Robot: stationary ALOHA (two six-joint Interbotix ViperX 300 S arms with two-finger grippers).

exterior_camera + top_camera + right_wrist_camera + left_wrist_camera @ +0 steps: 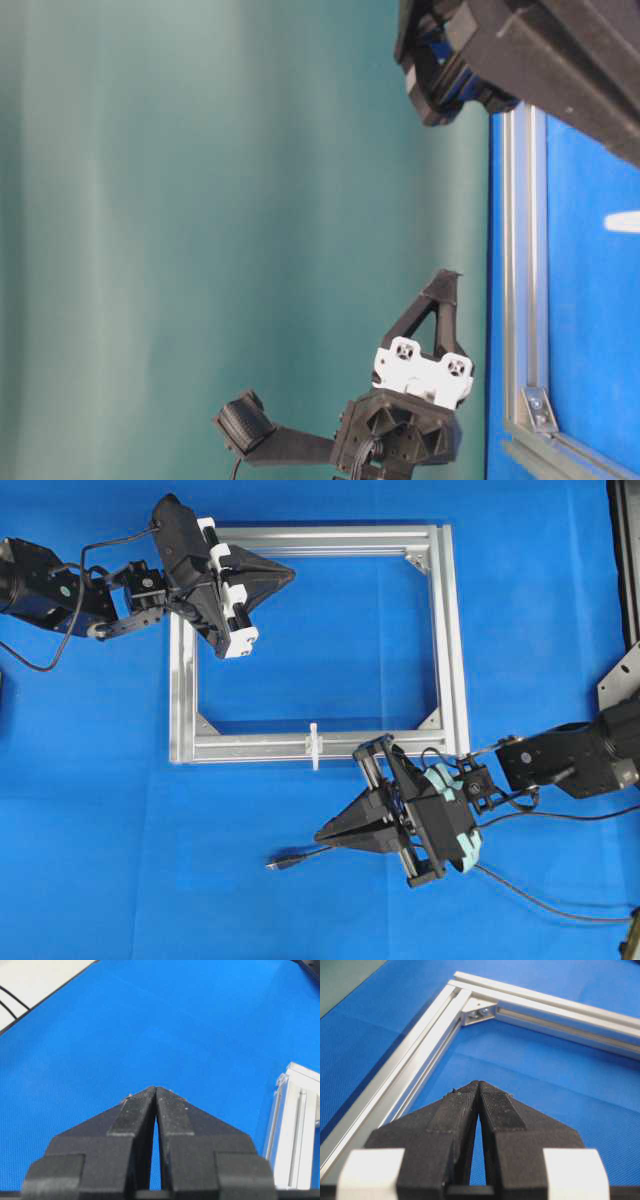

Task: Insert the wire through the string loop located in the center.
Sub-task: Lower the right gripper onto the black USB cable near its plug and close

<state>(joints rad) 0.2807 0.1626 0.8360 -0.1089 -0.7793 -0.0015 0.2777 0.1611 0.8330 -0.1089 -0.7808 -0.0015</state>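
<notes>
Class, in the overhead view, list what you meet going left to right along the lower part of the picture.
Wire's plug tip → string loop → right claw, closed → right arm's wrist.

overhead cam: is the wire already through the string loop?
No. The wire lies on the blue mat below the frame, its tip clear of the string loop on the bottom rail.

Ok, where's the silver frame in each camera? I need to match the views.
Overhead: frame sits upper centre, white string loop on its near rail.
Table-level: frame runs vertically along the right side.
Left wrist: frame corner ahead, left of the shut left tool.
Right wrist: frame end at the right edge.
Shared landmark: silver corner bracket.
</notes>
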